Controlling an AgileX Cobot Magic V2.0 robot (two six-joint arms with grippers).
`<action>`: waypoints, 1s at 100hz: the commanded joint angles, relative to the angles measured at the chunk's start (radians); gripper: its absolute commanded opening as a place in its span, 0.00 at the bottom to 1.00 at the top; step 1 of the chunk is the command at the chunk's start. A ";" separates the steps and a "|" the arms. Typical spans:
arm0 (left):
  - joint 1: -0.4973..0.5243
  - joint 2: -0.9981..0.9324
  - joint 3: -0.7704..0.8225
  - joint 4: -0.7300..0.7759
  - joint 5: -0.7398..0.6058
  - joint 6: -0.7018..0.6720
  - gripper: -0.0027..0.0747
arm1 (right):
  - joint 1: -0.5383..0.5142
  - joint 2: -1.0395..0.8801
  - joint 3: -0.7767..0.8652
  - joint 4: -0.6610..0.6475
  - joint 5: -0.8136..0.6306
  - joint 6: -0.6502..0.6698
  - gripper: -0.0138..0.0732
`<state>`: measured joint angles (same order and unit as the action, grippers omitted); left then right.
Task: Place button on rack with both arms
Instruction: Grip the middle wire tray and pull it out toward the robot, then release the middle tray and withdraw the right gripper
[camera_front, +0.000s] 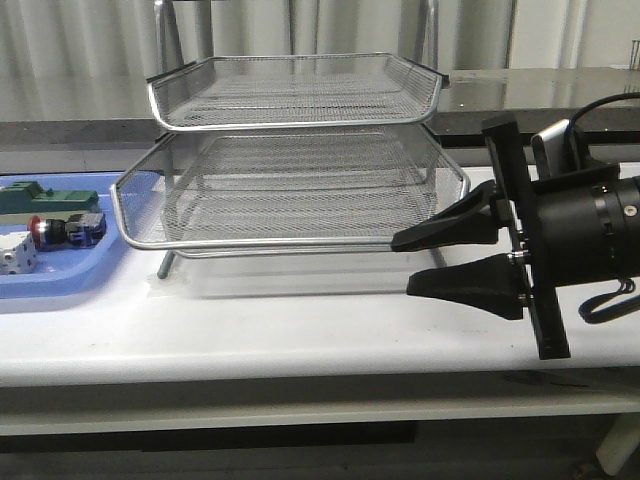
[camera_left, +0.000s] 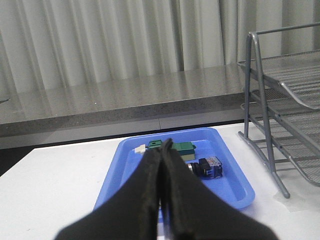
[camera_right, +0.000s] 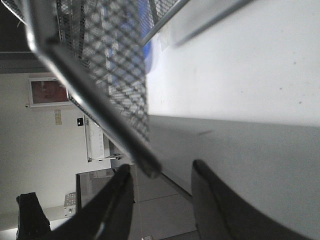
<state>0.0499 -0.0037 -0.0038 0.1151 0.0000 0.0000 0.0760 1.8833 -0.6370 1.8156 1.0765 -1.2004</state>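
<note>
Rack (camera_front: 290, 160): two mesh tiers, centre of table (camera_front: 300, 330), nothing visible on any tier. Blue tray (camera_front: 60, 280) to its left, just beside the lower tier's corner. In the tray: green block (camera_front: 35, 198) at the back, small white cube (camera_front: 15, 258) at the front, button (camera_front: 68, 230) between them, lying on its side, red cap toward the left.

Step in hand, as judged: the very start. Button not yet picked up, no handover begun.

Right gripper (camera_front: 405, 265): rolled on its side at the rack's front right corner, fingers parted a moderate way, nothing between them. In the right wrist view the lower tier's chrome rim (camera_right: 95, 110) runs toward the gap between the fingers (camera_right: 115, 200), close but contact not resolvable. Well apart from the button, whole rack width between.

Left gripper (camera_left: 162, 150): out of the front view; in its own wrist view fingers pressed together, empty, pointing at the blue tray (camera_left: 235, 197). Button (camera_left: 207, 167) just beyond and a little aside of the tips, not touching, blue rear block facing the camera.

Next move, as judged: open left fingers, shift sideways over the button, descend and close across the cylindrical body. Risk: round body rolling, or nudging the green block (camera_left: 182, 147) close behind.
</note>
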 joint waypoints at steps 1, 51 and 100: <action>0.002 -0.032 0.057 -0.008 -0.080 -0.009 0.01 | 0.000 -0.037 -0.011 0.108 0.103 -0.021 0.51; 0.002 -0.032 0.057 -0.008 -0.080 -0.009 0.01 | 0.000 -0.254 -0.011 -0.215 -0.050 0.179 0.51; 0.002 -0.032 0.057 -0.008 -0.080 -0.009 0.01 | 0.000 -0.727 -0.051 -0.910 -0.252 0.638 0.51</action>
<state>0.0499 -0.0037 -0.0038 0.1151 0.0000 0.0000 0.0760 1.2492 -0.6392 1.0270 0.8258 -0.6677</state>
